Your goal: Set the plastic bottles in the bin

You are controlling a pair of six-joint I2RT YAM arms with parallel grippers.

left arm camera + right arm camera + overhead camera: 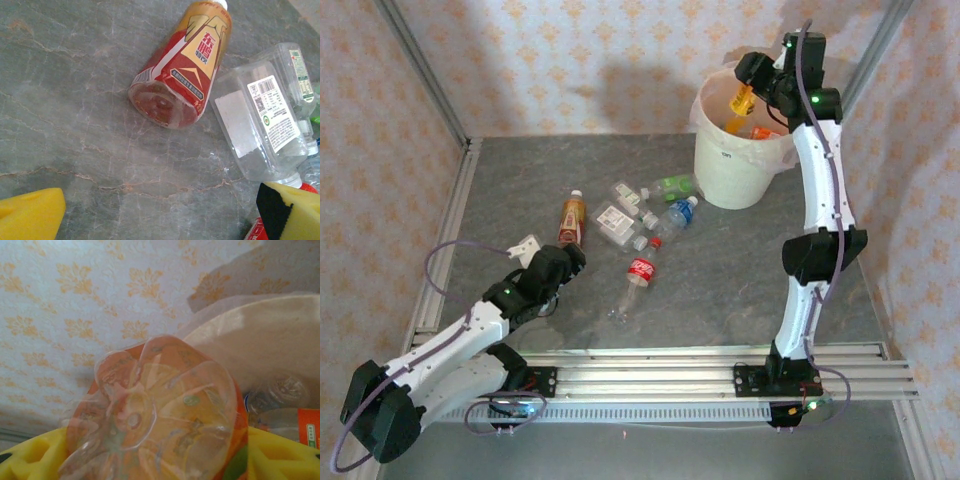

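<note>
On the left we are lining up a pick. The left fingers [30, 215] stand wide apart and hold nothing. They hover low over the worktop [75, 110], just short of the red-and-gold bottle [180, 75], which lies on its side beside a clear bottle [260, 125]. Next, we judge, they must advance to straddle it and close. Several other bottles [678, 215] lie loose mid-worktop. On the right we are at the drop: the right fingers [280, 460] clamp an orange bottle [160, 415] above the bin [725, 175], which already contains bottles. They need only part.
</note>
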